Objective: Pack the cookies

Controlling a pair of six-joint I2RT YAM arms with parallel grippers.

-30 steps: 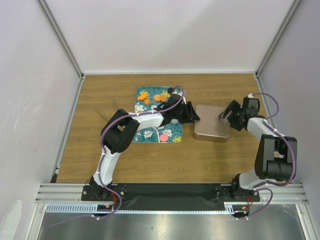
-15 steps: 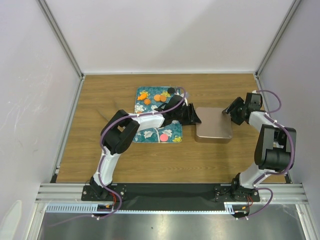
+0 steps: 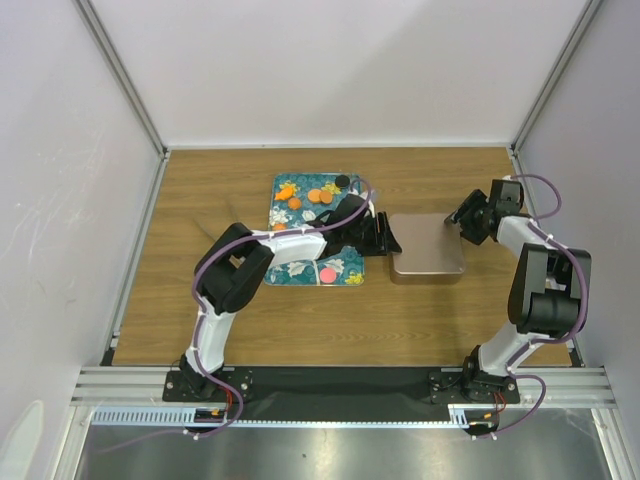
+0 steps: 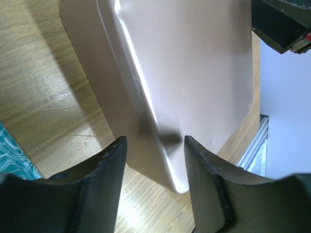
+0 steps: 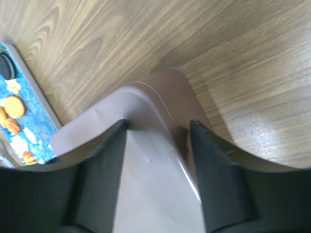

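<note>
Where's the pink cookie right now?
In the top view, the pink cookie lies on the teal tray near its front edge, left of the table's middle, with the tan box to its right.

teal tray (image 3: 300, 270) | on wooden table (image 3: 200, 300) | left of tan box (image 3: 428, 250)

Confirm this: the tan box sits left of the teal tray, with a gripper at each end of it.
One thing is wrong. The box sits right of the tray, not left, as the top view shows. The rest holds: the left gripper is at its left edge and the right gripper is at its far right corner.
</note>
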